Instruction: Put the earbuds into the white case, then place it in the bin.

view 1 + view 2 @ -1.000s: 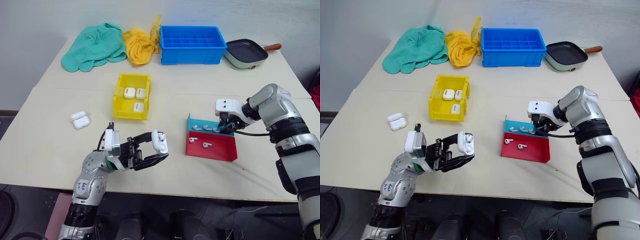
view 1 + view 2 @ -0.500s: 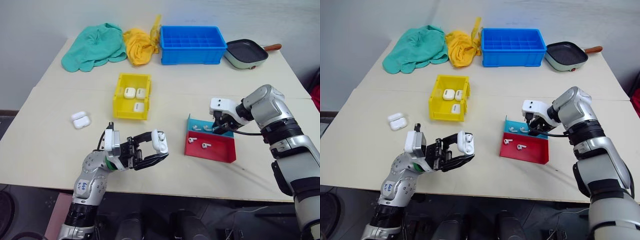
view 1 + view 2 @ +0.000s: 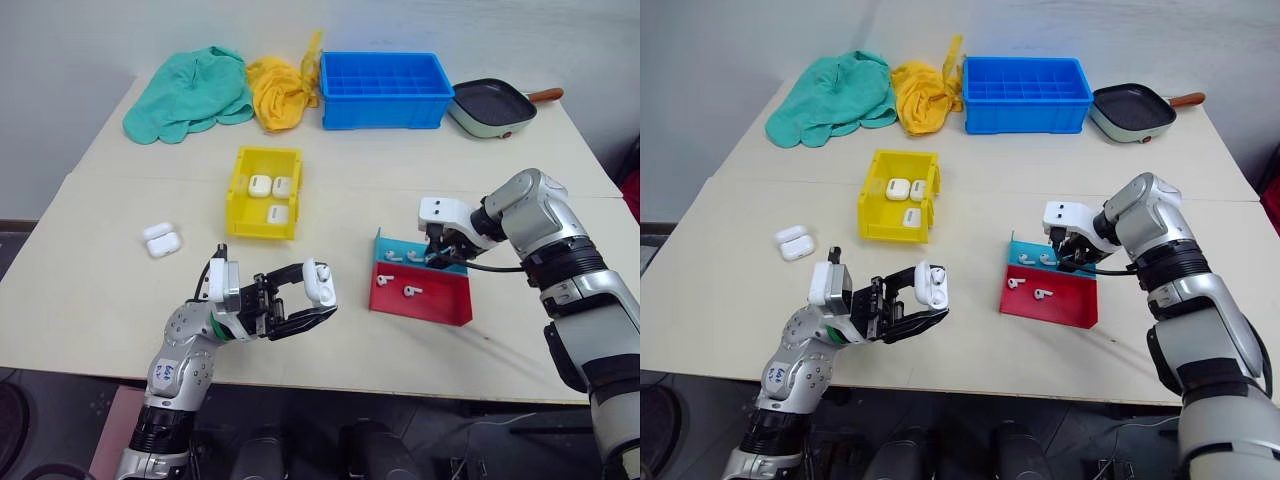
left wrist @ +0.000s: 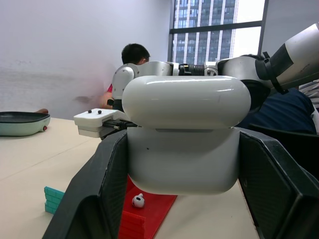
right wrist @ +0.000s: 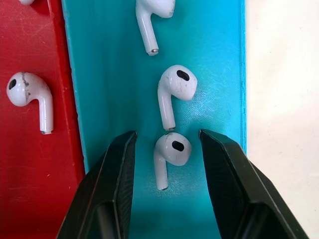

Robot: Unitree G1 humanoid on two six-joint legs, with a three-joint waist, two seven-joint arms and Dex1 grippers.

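My left gripper [image 3: 322,296] is shut on the white case [image 3: 320,283], held above the table's front edge; in the left wrist view its black fingers [image 4: 97,199] press both sides of the case [image 4: 184,149], whose lid is open. My right gripper [image 3: 437,258] points down into the teal tray [image 3: 392,244]. It is open, with one of the earbuds [image 5: 172,151] lying between its fingers [image 5: 117,174] and untouched. Two more earbuds [image 5: 175,87] lie further along the tray. The yellow bin [image 3: 240,192] stands mid-table and holds three white cases.
A red tray [image 3: 435,303] with two earbuds [image 3: 408,291] adjoins the teal one. An open white case [image 3: 160,240] lies left of the bin. At the back are a green cloth [image 3: 190,95], a yellow cloth [image 3: 278,92], a blue crate [image 3: 385,92] and a pan [image 3: 492,105].
My right wrist has shifted slightly to the left over the teal tray. The left gripper and the case it holds have stayed put.
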